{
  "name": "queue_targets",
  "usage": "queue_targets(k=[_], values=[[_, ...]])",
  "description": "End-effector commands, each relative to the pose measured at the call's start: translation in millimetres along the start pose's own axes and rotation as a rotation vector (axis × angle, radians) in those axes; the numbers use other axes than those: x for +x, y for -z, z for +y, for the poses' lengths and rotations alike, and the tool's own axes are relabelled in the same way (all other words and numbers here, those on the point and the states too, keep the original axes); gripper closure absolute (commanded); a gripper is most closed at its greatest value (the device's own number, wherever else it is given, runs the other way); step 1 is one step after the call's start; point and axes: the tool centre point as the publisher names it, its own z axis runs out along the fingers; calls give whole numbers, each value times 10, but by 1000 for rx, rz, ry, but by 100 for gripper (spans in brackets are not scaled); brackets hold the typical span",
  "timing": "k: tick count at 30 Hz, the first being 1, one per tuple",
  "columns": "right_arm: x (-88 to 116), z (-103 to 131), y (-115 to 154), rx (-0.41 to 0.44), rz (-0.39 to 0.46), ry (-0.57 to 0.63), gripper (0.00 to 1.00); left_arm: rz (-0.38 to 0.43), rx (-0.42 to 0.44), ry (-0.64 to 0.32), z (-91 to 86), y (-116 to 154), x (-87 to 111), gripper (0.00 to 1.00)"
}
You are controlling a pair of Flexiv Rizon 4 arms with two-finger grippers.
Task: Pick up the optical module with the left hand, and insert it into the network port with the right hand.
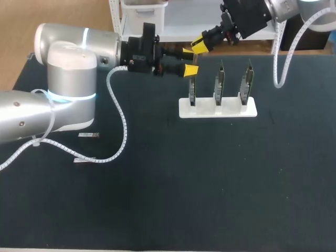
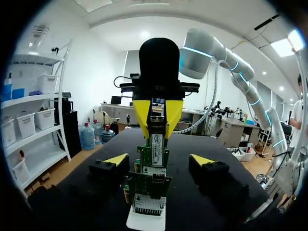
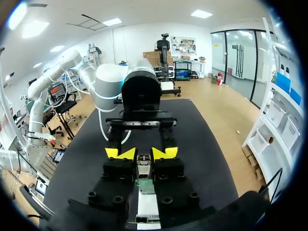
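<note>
The optical module (image 2: pixel 157 144), a slim metal piece with a white label, is held above the leftmost of three upright green network cards (image 1: pixel 192 86). My right gripper (image 1: pixel 198 46) comes in from the far right and is shut on it; in its own view the yellow tips (image 3: pixel 143 154) pinch the module (image 3: pixel 143 161) from both sides. My left gripper (image 1: pixel 190 60) faces it from the left. Its fingers (image 2: pixel 115 160) stand wide open either side of the module without touching it. The cards stand in a white stand (image 1: pixel 231 109).
Two more small modules (image 1: pixel 89 135) (image 1: pixel 82 160) lie on the dark mat near my left arm's base. A white cable loops from the left arm across the mat (image 1: pixel 123 126). The other two cards (image 1: pixel 218 84) (image 1: pixel 245 81) stand to the right.
</note>
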Motion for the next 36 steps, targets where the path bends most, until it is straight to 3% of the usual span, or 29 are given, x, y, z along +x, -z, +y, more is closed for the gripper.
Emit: queue_targets(k=[1,19,36], values=[[6,25,4,7,-1,0,100,50,-18,-19,-88,119,-52,0],[2,44,-5,12,1,2,100,257,6,-45,-56,206,193,0],[3,72,-12,19,3,-2,100,345,19,-27,-28,217,398,0]])
